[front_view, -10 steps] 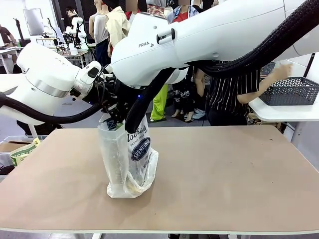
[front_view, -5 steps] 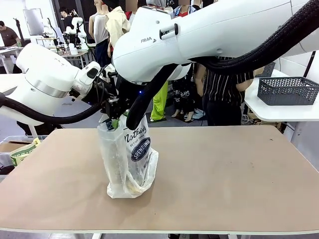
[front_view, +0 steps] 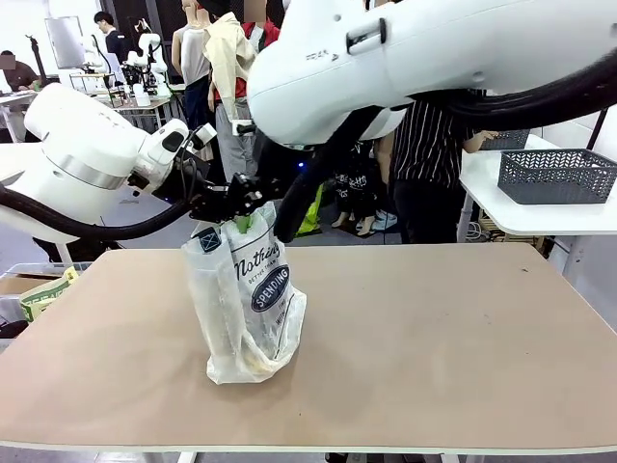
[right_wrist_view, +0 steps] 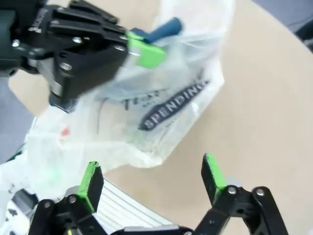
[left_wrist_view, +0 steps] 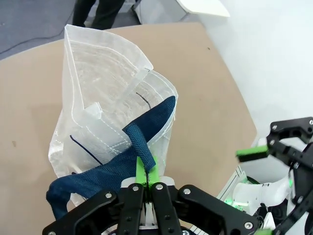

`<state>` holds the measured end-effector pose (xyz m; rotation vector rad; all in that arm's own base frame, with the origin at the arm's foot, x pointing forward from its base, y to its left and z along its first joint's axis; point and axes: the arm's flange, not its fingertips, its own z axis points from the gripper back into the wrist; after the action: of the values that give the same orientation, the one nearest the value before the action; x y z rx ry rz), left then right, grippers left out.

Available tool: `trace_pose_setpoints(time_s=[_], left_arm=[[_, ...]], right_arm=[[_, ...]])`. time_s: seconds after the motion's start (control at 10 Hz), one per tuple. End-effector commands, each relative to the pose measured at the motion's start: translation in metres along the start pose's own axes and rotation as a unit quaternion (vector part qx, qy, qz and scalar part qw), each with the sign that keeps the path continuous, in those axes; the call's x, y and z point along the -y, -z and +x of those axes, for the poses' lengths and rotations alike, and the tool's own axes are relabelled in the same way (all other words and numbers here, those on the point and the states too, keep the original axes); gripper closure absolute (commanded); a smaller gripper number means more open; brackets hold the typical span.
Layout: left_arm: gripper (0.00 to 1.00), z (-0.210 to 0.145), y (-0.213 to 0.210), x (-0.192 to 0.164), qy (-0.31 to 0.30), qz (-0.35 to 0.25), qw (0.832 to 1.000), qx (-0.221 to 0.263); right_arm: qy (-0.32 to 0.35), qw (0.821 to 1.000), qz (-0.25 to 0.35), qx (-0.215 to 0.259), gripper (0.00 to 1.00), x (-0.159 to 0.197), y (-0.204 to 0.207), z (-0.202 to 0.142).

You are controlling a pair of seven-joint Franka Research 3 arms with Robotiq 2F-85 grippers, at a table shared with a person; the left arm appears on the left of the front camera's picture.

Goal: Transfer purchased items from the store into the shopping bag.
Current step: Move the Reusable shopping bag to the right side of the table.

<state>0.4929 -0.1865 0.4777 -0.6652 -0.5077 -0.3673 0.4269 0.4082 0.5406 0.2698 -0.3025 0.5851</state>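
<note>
Even bright overhead light flooding front view; soft faint shadow lying under shopping bag (front_view: pixel 249 309) on counter (front_view: pixel 434 338). Right wrist view smearing with motion blur. Left wrist view staying sharp, edges bending wide-angle.

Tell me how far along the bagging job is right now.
Some things already lie in the bottom of the shopping bag, though they are too blurred to name. In hand: the left claw is shut on the bag's dark blue handle, holding it upright on the table. The right claw hangs open and empty above the bag. How much is left, the pictures cannot tell.
</note>
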Motion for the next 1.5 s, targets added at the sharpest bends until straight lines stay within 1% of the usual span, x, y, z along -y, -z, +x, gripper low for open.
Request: trace_pose_setpoints(time_s=[0.0, 0.1, 0.2, 0.4, 0.5, 0.6, 0.7, 0.8, 0.9, 1.0, 1.1, 1.2, 1.4], left_arm=[[1.00, -0.007, -0.002, -0.007, 0.012, 0.000, 1.000, -0.014], [1.00, -0.007, -0.003, -0.009, 0.016, 0.002, 1.000, -0.016], [1.00, -0.007, -0.007, -0.007, 0.020, 0.006, 1.000, -0.015], [1.00, -0.006, -0.016, -0.005, 0.034, 0.012, 0.999, -0.014], [1.00, -0.006, -0.020, -0.005, 0.039, 0.018, 0.999, -0.007], [1.00, -0.006, -0.023, -0.005, 0.039, 0.026, 0.999, -0.003], [1.00, -0.007, -0.023, -0.004, 0.043, 0.031, 0.999, -0.006], [1.00, -0.006, -0.023, -0.004, 0.048, 0.030, 0.998, -0.005], [1.00, -0.007, -0.022, -0.003, 0.049, 0.031, 0.998, -0.005], [1.00, -0.008, -0.021, -0.003, 0.052, 0.033, 0.998, -0.010], [1.00, -0.007, -0.022, -0.002, 0.055, 0.041, 0.998, -0.011], [1.00, -0.004, -0.022, -0.001, 0.053, 0.051, 0.997, -0.016], [1.00, 0.008, -0.038, 0.005, 0.056, 0.083, 0.995, -0.012]], right_arm=[[0.036, 0.999, 0.010, 0.026, 0.00, 0.024, -0.023, -0.035], [0.057, 0.998, -0.002, 0.041, 0.00, 0.041, -0.035, -0.047], [0.097, 0.994, -0.029, 0.051, 0.00, 0.061, -0.047, -0.063], [0.191, 0.977, -0.084, 0.032, 0.00, 0.103, -0.067, -0.087], [0.219, 0.969, -0.113, 0.015, 0.00, 0.126, -0.073, -0.099], [0.257, 0.953, -0.157, -0.025, 0.00, 0.149, -0.075, -0.115], [0.305, 0.932, -0.189, -0.041, 0.00, 0.172, -0.083, -0.130], [0.334, 0.921, -0.193, -0.050, 0.00, 0.190, -0.092, -0.146], [0.378, 0.905, -0.190, -0.047, 0.00, 0.206, -0.093, -0.163], [0.432, 0.879, -0.198, -0.044, 0.00, 0.223, -0.087, -0.180], [0.468, 0.859, -0.204, -0.045, 0.00, 0.238, -0.078, -0.194], [0.383, 0.900, -0.200, -0.054, 0.00, 0.224, -0.094, -0.169], [0.383, 0.900, -0.200, -0.054, 0.00, 0.224, -0.094, -0.169]])
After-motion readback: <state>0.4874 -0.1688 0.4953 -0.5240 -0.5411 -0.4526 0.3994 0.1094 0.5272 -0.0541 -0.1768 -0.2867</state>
